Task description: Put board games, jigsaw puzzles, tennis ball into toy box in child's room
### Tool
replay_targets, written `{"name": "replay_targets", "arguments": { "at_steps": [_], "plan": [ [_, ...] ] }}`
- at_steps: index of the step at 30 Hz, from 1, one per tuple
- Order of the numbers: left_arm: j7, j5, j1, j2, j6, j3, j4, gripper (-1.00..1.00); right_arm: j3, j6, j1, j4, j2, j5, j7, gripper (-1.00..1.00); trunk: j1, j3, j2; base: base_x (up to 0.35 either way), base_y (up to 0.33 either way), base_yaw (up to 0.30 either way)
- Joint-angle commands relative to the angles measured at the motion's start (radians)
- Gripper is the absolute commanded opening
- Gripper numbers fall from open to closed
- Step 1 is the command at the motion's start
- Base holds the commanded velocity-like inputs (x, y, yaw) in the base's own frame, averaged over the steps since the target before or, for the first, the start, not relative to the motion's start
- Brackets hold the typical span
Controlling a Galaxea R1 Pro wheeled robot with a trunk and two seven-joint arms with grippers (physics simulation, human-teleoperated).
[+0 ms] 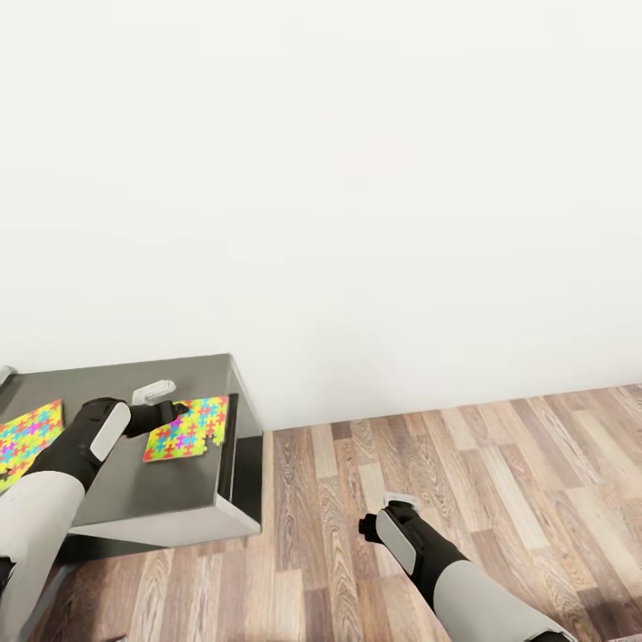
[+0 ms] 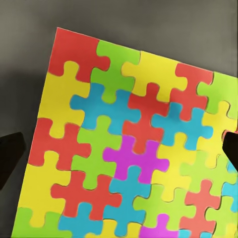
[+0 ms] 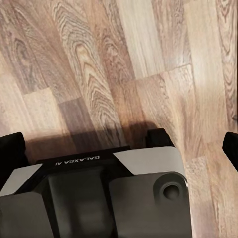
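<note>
While the right pincer (image 1: 374,517) hangs over the wood floor (image 1: 499,481), its fingers spread, the left pincer (image 1: 183,412) hovers open above a jigsaw puzzle (image 1: 187,429) lying flat near the bench (image 1: 169,508) edge. Beyond that arm lies a second puzzle (image 1: 31,428).

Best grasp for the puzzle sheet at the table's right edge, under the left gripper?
Judging by its pose, take the jigsaw puzzle by its right edge. It lies flat on the table, so a top-down pinch finds little to grip, but that edge sits near the table's rim. Slide it slightly past, then pinch from the side. The left gripper is open, straddling it.
</note>
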Motion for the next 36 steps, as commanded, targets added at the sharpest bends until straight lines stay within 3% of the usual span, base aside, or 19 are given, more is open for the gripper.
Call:
{"name": "replay_targets", "arguments": {
  "at_steps": [1,36],
  "plan": [
    [0.001,0.004,0.0,0.0,0.005,0.0,-0.001,1.0,0.008,0.003,-0.001,-0.001,-0.001,-0.01,-0.009,1.0,0.001,-0.001,-0.002,0.0,-0.054,-0.079],
    [0.001,0.005,-0.001,0.0,0.005,0.002,-0.001,1.0,0.008,0.003,-0.001,-0.001,-0.001,-0.011,-0.009,1.0,0.001,0.0,-0.002,-0.011,-0.026,-0.004]
  ]
}}
